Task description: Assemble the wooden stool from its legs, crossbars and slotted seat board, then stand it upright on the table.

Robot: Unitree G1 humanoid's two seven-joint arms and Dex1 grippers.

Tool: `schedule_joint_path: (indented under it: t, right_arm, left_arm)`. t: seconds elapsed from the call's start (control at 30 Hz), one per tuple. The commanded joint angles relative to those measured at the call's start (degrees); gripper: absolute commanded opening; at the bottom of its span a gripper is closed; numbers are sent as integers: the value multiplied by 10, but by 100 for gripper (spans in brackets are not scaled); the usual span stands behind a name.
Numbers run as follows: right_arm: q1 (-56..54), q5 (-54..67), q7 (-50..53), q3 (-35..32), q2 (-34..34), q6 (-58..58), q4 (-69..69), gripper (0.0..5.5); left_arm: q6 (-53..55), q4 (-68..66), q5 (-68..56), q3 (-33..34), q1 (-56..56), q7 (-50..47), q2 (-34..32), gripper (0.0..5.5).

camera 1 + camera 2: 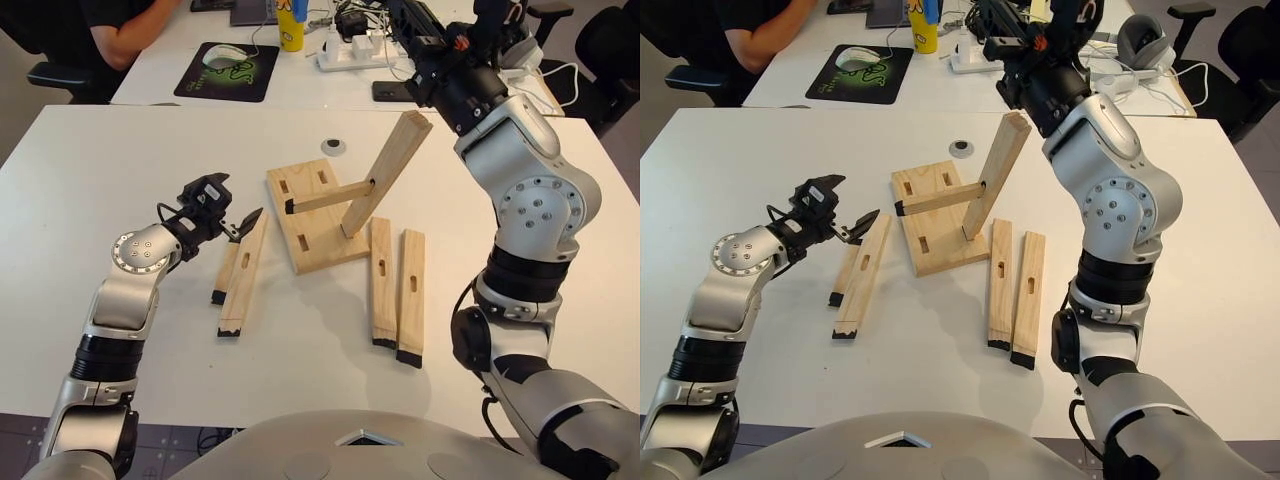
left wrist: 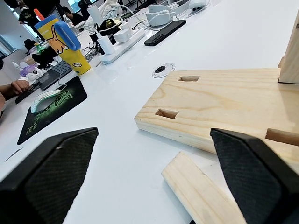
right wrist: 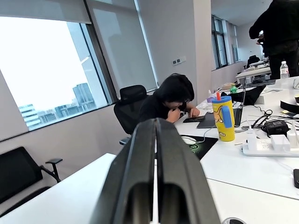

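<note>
Left fingers spread by a loose leg

The left gripper [image 1: 232,205] is held open, its fingers [image 2: 51,172] spread wide; the loose leg [image 1: 243,270] lies just beside one fingertip, its long side running across the way the fingers point (a wrist turn may be needed); this arm is judged nearer. The right gripper [image 3: 155,123] is shut on nothing, held high near the far edge of the table, away from the standing leg [image 1: 390,170].

Mid-table before me the slotted seat board [image 1: 315,215] lies flat, a tilted leg [image 1: 385,172] standing in it with a crossbar [image 1: 328,197] jutting sideways, two loose legs [image 1: 383,282] lying side by side on its right-edge side, a third leg [image 1: 244,275] and short crossbar [image 1: 226,272] on its left-edge side.
</note>
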State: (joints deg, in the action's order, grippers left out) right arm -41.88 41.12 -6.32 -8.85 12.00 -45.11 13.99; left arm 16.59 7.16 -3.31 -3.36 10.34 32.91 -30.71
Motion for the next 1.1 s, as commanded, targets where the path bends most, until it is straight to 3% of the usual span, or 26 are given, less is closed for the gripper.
schedule_joint_path:
  t: [0.03, 0.33, 0.57, 0.87, 1.1]
  right_arm:
    - [-27, -23, 0, 1, 9, 10, -20, 4]
    - [-49, -44, 12, -45, 10, 64, -28, 4]
    - [50, -52, 21, 52, 16, -92, -1, 4]
    - [-77, -70, 29, -57, 12, 82, -7, 4]
    - [-82, -37, 32, -60, 16, 54, 31, 4]
  left_arm:
    - [4, 10, 4, 1, -10, -6, 3, 446]
    - [11, 22, 4, 4, -25, -16, 7, 446]
    - [12, 19, 4, 0, -17, -13, 7, 446]
    - [15, 28, 5, -4, -33, -20, 16, 446]
    - [18, 40, 5, 4, -51, -26, 14, 446]
